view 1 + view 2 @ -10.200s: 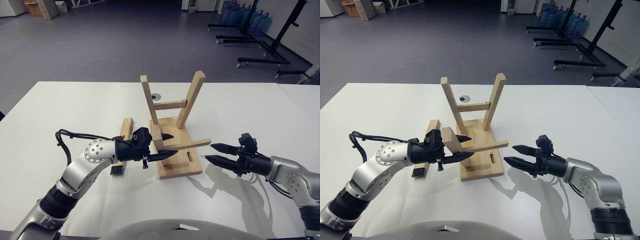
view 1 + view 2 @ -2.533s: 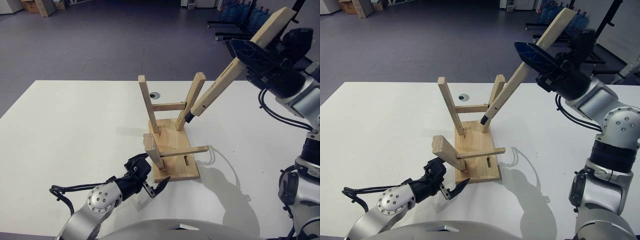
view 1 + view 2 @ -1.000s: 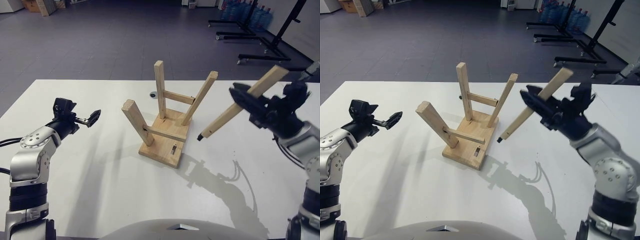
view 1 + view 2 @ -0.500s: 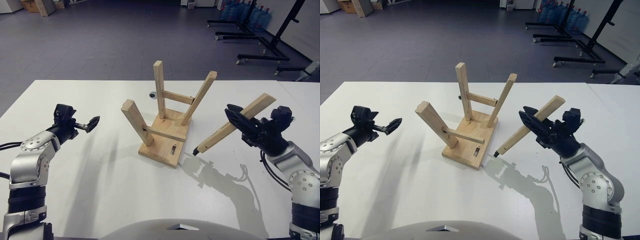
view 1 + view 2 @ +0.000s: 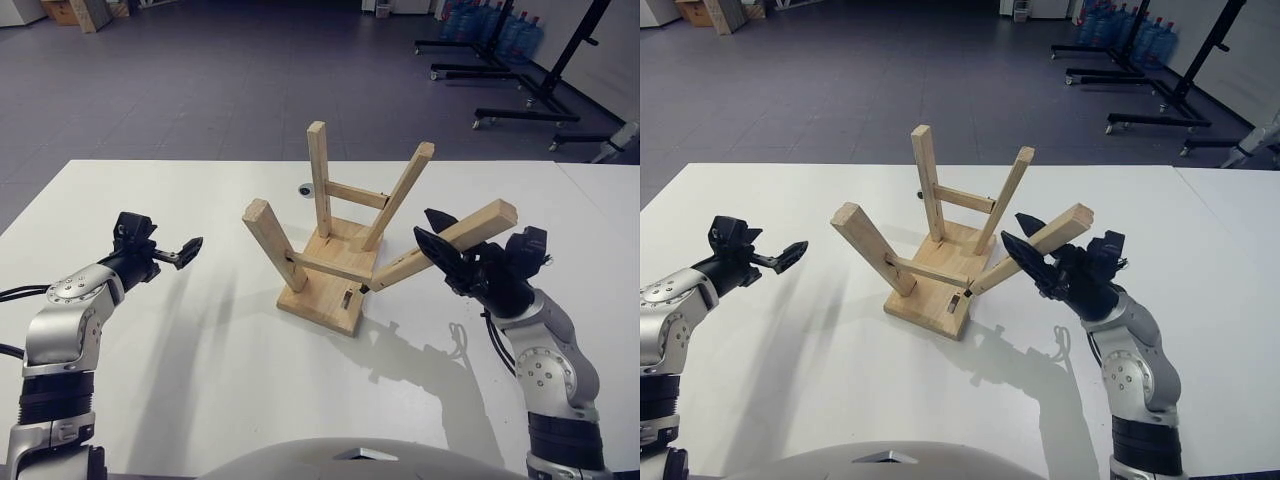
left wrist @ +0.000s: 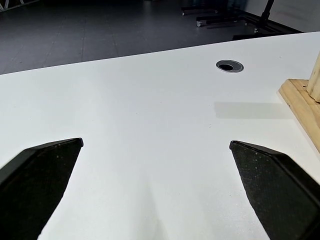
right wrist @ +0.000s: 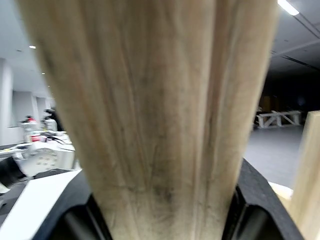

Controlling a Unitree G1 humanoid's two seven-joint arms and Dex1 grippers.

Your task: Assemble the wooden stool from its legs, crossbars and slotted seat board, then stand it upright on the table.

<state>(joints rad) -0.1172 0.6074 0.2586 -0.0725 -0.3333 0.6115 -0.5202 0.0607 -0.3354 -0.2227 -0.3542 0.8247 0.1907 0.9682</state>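
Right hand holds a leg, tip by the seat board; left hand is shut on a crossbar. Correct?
No: the left hand is open and empty, per the left wrist view. The right hand does hold the leg, tip by the seat board.

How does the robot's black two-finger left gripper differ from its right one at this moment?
The left gripper is open and empty; the right gripper is shut on a long wooden leg. The left gripper hangs well clear of the upturned wooden stool; the right gripper is close beside it, its leg's lower end at the seat board. Both are black and pointed.
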